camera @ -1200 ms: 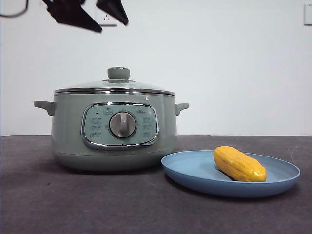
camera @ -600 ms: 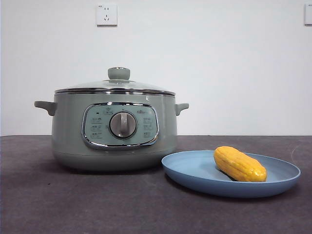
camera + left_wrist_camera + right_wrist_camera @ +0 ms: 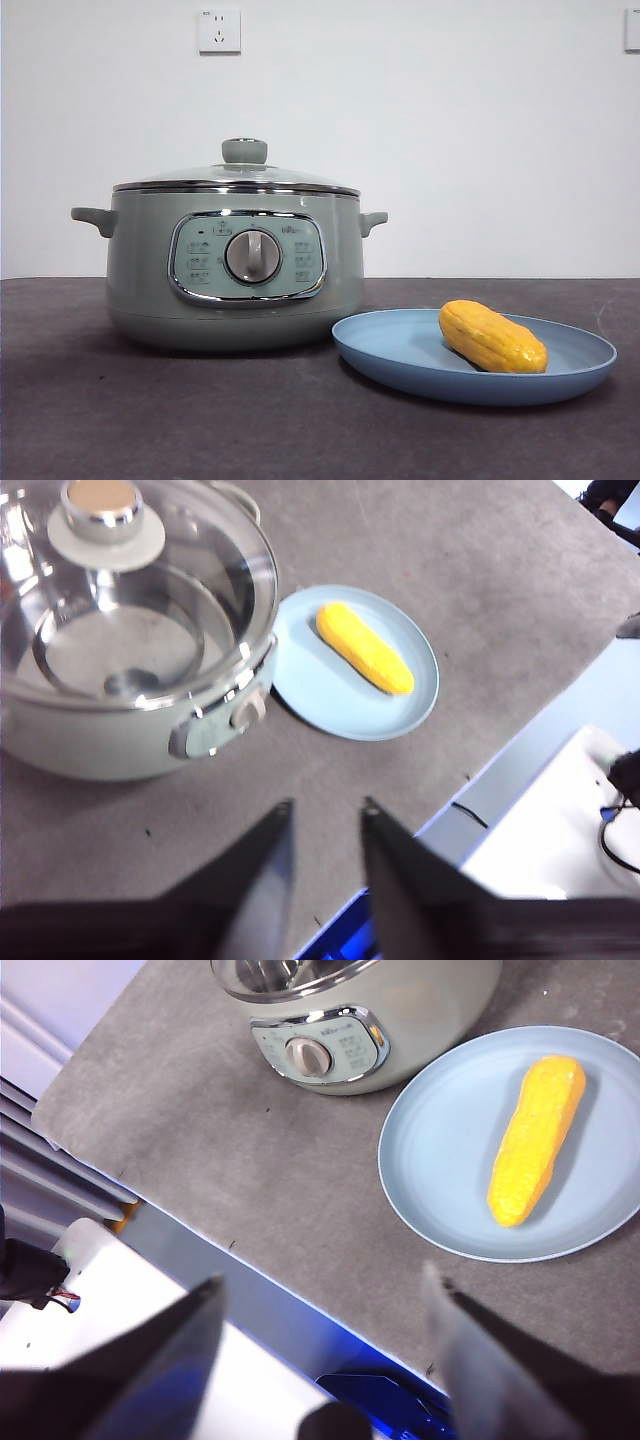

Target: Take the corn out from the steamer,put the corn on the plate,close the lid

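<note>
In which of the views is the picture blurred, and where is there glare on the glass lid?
Front view: sharp, evenly lit; the domed glass lid with chrome rim shows hardly any glare. Left wrist view: slightly soft overall, the left gripper blurred most, bright reflections across the lid. Right wrist view: the yellow corn cob on the light-blue round plate is fairly sharp; the right gripper is blurred.

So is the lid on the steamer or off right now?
On. The lid sits level on the steamer, its chrome rim flush around the top, knob upright.

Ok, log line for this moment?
corn: on plate | lid: on steamer | left tool: open, empty | right tool: open, empty
</note>
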